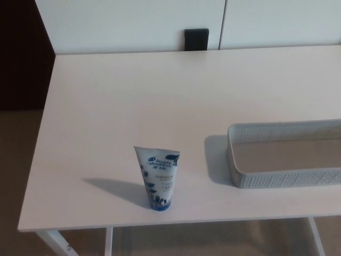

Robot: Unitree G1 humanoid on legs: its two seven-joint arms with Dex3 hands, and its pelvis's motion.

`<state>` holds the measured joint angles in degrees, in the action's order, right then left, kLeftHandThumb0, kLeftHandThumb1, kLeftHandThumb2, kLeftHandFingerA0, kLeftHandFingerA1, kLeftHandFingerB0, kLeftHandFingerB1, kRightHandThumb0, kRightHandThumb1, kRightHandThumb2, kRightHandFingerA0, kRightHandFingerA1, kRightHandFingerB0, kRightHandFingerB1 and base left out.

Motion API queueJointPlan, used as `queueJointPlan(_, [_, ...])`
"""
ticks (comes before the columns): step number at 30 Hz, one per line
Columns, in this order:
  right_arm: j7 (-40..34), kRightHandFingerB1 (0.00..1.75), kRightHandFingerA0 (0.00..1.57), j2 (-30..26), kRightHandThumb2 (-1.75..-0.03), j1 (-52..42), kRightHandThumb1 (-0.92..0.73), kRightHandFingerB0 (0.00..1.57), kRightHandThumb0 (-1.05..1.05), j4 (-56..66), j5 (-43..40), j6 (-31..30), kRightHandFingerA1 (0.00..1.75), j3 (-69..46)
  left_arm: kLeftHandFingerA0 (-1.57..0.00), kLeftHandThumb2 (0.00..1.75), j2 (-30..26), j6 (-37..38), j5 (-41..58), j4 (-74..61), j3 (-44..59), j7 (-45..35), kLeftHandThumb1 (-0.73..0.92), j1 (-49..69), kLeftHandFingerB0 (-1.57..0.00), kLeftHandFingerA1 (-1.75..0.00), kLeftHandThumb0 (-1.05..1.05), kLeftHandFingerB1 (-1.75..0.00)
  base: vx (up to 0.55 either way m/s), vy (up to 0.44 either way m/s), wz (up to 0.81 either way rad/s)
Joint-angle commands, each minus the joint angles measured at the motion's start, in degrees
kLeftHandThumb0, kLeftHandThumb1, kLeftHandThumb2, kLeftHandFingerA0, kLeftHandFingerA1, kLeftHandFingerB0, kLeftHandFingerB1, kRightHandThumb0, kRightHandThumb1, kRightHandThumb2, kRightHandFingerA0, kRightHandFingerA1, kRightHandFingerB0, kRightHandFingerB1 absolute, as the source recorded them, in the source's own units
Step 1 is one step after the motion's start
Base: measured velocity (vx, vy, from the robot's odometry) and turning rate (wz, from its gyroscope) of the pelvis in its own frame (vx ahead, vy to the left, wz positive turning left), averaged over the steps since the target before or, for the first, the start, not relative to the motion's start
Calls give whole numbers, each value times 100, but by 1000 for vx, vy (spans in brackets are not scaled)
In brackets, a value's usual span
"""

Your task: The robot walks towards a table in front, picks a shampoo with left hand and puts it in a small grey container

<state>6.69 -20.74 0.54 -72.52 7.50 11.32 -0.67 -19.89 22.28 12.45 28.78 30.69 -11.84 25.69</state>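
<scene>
In the head view, the shampoo tube is standing cap-down near the front edge of the table, and the grey container is sitting to its right, a little apart, so both picking and placing are still waiting. The left hand and right hand are staying out of frame, so their grip cannot be told. Nothing is lying between tube and container, and a black box is sitting on the wall behind.

Room record: one table set against a white wall, dim at the left.
A pale, matt rectangular wooden table top stands on white metal legs. Its far edge meets a white panelled wall with one vertical seam. A small black square fitting sits at the wall's foot. The left side shows a dark recess above brown floor. Shadows on the top fall leftward.
</scene>
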Motion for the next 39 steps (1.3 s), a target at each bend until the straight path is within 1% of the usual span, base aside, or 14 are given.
queueJointPlan(1, [-22, 45, 76, -63, -59, -219, -66, 57, -24, -18, -54, 14, 54, -76, 0, 66, -1071, -1607, 2301, -4956, -126, -480, 29, -255, 0, -25, -40, -14, -51, -108, 1])
queueJointPlan(4, [-28, 45, 76, -50, -59, -241, -66, 57, -24, -37, -68, 27, 54, -93, 0, 66, -1077, -1742, 2181, -5042, -195, -509, 29, -360, 0, -25, -40, -14, -53, -110, 2])
queueJointPlan(5, [-19, 44, 76, -48, -60, -211, -68, 56, -22, -85, -70, -8, 53, -101, 0, 64, -1094, -1774, 2008, -4931, -446, -655, 29, -632, 0, -22, -41, -7, 0, 0, 0])
queueJointPlan(10, [10, 45, 78, -40, -59, -132, -66, 56, -24, -124, -66, -15, 54, -100, 0, 67, -868, -2269, 1243, -4320, -1435, -828, 32, -1746, 0, -22, -44, -6, 0, 0, 0])
queueJointPlan(19, [-6, 45, 77, -39, -58, 3, -62, 57, -24, -53, -43, -117, 55, -70, -1, 68, -545, -2915, 523, -3715, -2437, -772, 30, -2516, 0, -29, -42, -15, 0, 0, 0])
queueJointPlan(27, [-19, 44, 79, -25, -58, -34, -62, 57, -27, -107, -31, -76, 53, -67, -1, 71, -383, -2625, 127, -3319, -3071, -799, 33, -2569, 0, -30, -49, -13, 0, 0, 0])
queueJointPlan(28, [-17, 44, 77, -27, -58, -31, -63, 56, -26, -107, -23, -74, 53, -61, -1, 53, -376, -2655, 112, -3256, -3150, -805, 39, -2587, 0, -29, -51, -18, 0, 0, 0])
queueJointPlan(29, [-15, 44, 77, -28, -58, -29, -63, 56, -26, -106, -14, -70, 53, -54, -1, 53, -359, -2696, 90, -3187, -3228, -822, 39, -2604, 0, -29, -51, -18, 0, 0, 0])
queueJointPlan(30, [-22, 44, 77, -1, -59, -38, -64, 56, -25, -135, -6, -64, 53, -49, 0, 73, -375, -2709, 46, -3163, -3279, -812, 33, -2544, 0, -29, -50, -17, 0, 0, 0])
queueJointPlan(35, [-10, 45, 80, 18, -59, -11, -63, 57, -24, -128, -48, -36, 55, -89, 0, 76, -333, -2634, -207, -2898, -3443, -753, 32, -2559, 0, -33, -51, -19, 0, 0, 0])
queueJointPlan(36, [-7, 45, 79, 18, -58, -10, -62, 58, -25, -129, -51, -42, 55, -96, -3, 55, -326, -2604, -222, -2877, -3450, -756, 39, -2542, 0, -30, -60, -18, 0, 0, 0])
queueJointPlan(37, [-18, 44, 79, 15, -57, -4, -61, 57, -27, -119, -32, -44, 54, -85, -3, 53, -331, -2601, -234, -2859, -3456, -771, 39, -2530, 0, -30, -59, -18, 0, 0, 0])
queueJointPlan(38, [-36, 44, 79, 9, -57, 5, -61, 57, -27, -103, -3, -43, 54, -65, -3, 53, -345, -2619, -239, -2848, -3461, -791, 39, -2523, 0, -30, -59, -18, 0, 0, 0])
queueJointPlan(39, [-42, 44, 78, -2, -58, -4, -61, 57, -27, -78, 27, -30, 54, -36, -4, 68, -333, -2611, -218, -2816, -3457, -815, 31, -2512, 0, -30, -57, -14, 0, 0, 0])
